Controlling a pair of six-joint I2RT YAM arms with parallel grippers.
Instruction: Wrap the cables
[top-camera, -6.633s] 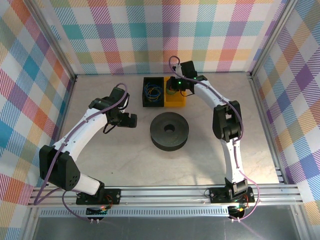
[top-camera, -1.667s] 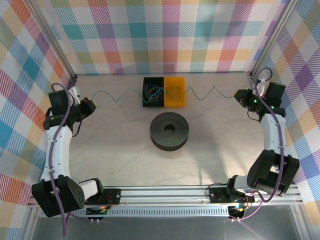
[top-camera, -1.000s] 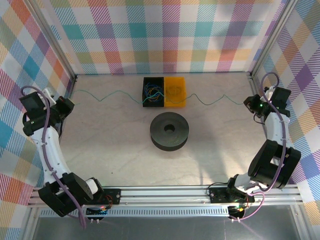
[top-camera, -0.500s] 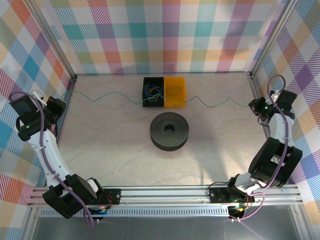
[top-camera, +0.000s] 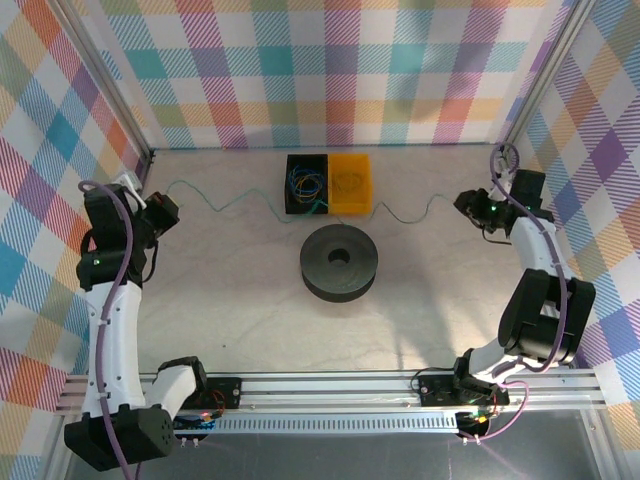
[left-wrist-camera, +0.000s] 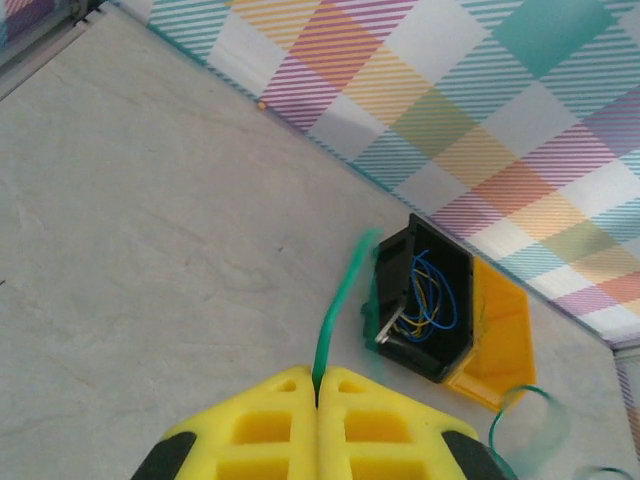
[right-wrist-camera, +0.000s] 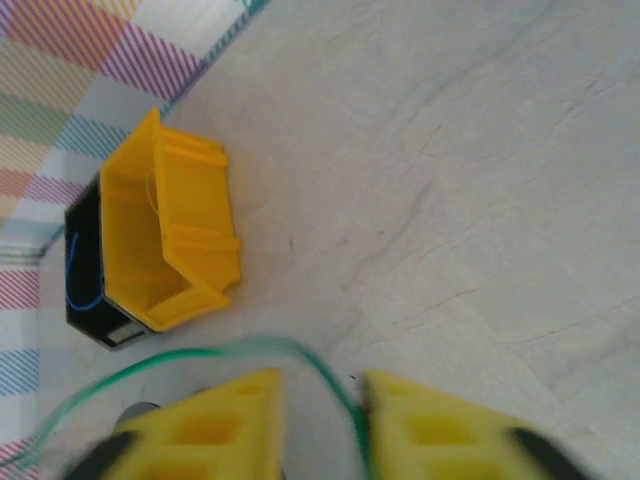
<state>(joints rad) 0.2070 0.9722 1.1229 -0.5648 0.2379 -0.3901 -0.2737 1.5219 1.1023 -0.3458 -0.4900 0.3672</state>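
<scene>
A long teal-green cable (top-camera: 214, 206) lies slack and wavy across the far side of the table, passing just in front of the two bins. My left gripper (top-camera: 161, 208) is at the left end, its yellow jaws shut on the cable (left-wrist-camera: 335, 320), which leads from the fingertips (left-wrist-camera: 318, 385) toward the black bin (left-wrist-camera: 420, 300). My right gripper (top-camera: 464, 203) is at the right end and open. In the right wrist view the cable (right-wrist-camera: 200, 358) curves between its spread fingers (right-wrist-camera: 322, 400) and rests against the inner face of the right one. Blue and yellow-green cable coils (top-camera: 305, 183) lie in the black bin.
A yellow bin (top-camera: 351, 182) adjoins the black bin (top-camera: 291, 195) at the back centre. A wide black round spool (top-camera: 340, 262) sits mid-table, in front of the bins. Checkered walls and metal posts close in the left, right and back sides.
Both grippers have moved outward toward the side walls, and the cable is now slack and wavy. The right gripper's jaws have opened; the left has shut on the cable.
</scene>
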